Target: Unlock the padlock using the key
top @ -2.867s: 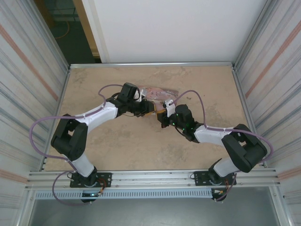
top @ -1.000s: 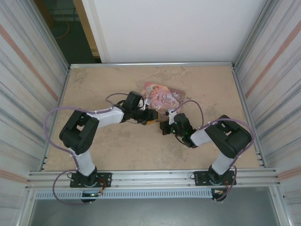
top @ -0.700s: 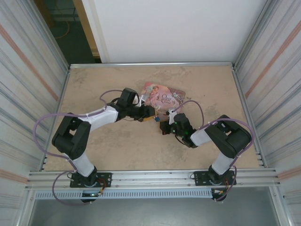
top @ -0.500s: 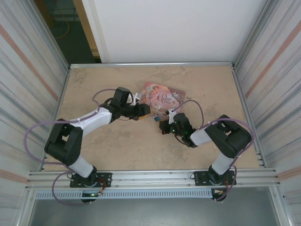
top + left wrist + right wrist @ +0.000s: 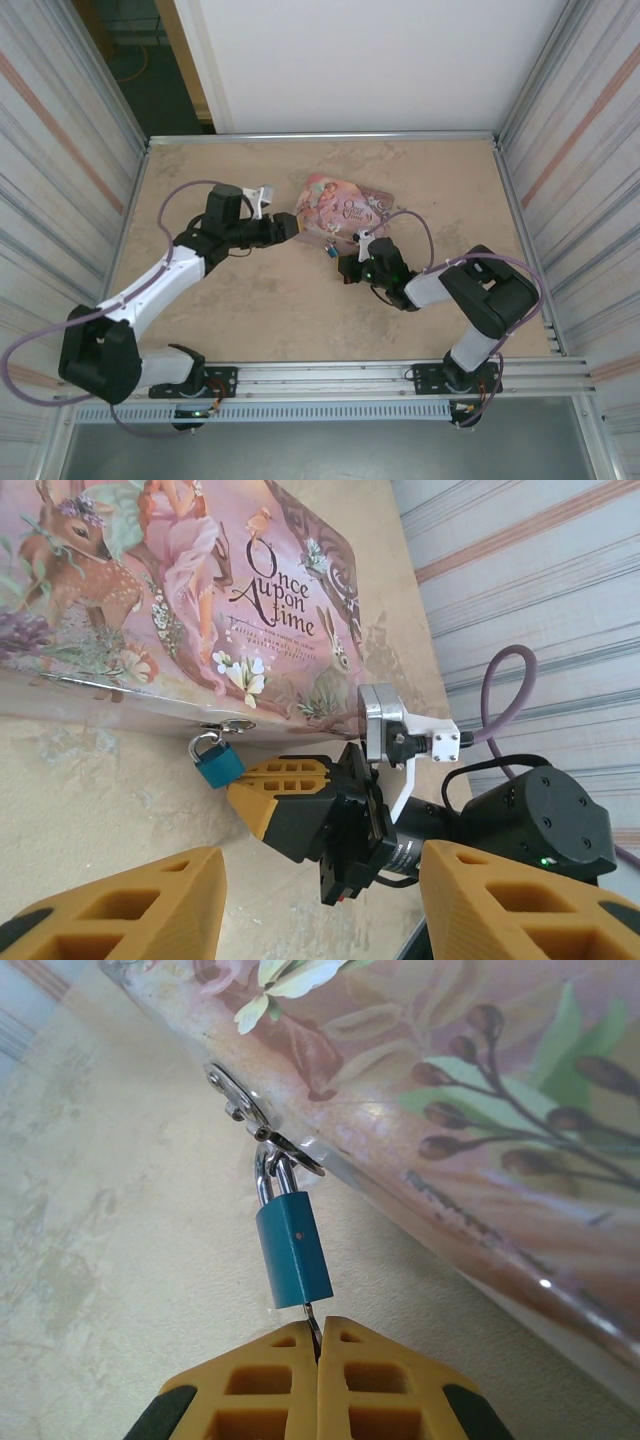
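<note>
The small blue padlock [image 5: 294, 1248] hangs by its pale shackle from the hasp of the pink tin [image 5: 480, 1110]. The thin dark key [image 5: 312, 1322] runs from the padlock's bottom into my right gripper [image 5: 318, 1338], which is shut on it. In the top view the padlock [image 5: 328, 251] lies between the tin [image 5: 345, 210] and the right gripper [image 5: 346, 265]. My left gripper [image 5: 292, 228] stands open, drawn back to the left of the tin. From the left wrist, the padlock [image 5: 215, 761] sits beyond the left gripper's [image 5: 320, 920] wide-apart fingers [image 5: 130, 905].
The pink illustrated tin [image 5: 180, 590] lies at the table's middle back. Striped metal walls close in both sides. The right arm's purple cable [image 5: 420, 225] loops beside the tin. Bare tabletop [image 5: 280, 310] spreads in front of both grippers.
My left arm has let go near the tin and pulled back to the left, its gripper now open. The right gripper stays at the padlock with the key.
</note>
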`<action>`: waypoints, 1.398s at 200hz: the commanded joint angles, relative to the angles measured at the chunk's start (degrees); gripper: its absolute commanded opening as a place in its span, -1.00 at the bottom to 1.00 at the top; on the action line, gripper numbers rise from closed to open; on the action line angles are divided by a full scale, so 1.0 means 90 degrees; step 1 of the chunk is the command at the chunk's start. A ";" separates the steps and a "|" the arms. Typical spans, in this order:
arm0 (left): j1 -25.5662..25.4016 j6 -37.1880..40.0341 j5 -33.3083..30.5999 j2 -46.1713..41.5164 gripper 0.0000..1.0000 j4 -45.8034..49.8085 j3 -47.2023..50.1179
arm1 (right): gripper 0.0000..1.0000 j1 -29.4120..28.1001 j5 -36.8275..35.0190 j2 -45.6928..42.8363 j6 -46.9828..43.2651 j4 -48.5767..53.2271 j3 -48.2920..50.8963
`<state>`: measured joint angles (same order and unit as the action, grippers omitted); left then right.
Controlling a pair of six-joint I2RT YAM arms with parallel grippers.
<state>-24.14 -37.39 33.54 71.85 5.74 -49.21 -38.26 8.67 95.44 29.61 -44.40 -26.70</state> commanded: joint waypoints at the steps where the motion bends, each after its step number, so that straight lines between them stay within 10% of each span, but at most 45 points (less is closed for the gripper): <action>1: 0.0036 0.0179 -0.0307 -0.0383 0.10 -0.0064 0.0308 | -1.00 -0.0009 0.0043 -0.0287 0.0210 0.0071 -0.0226; 104: 0.0060 -0.0638 -0.1341 -0.1922 0.25 -0.0541 0.1708 | -1.00 -0.0006 0.0237 -0.0622 0.0896 0.0994 -0.0450; 279: 0.0065 -0.1992 0.0124 -0.0216 0.21 -0.3520 0.2363 | -1.00 -0.0005 0.0287 -0.0872 0.1659 0.1224 -0.0442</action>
<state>-24.03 -54.33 32.36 68.23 -20.60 -28.36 -38.22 10.39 89.84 42.52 -32.40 -29.06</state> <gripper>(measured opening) 0.608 0.046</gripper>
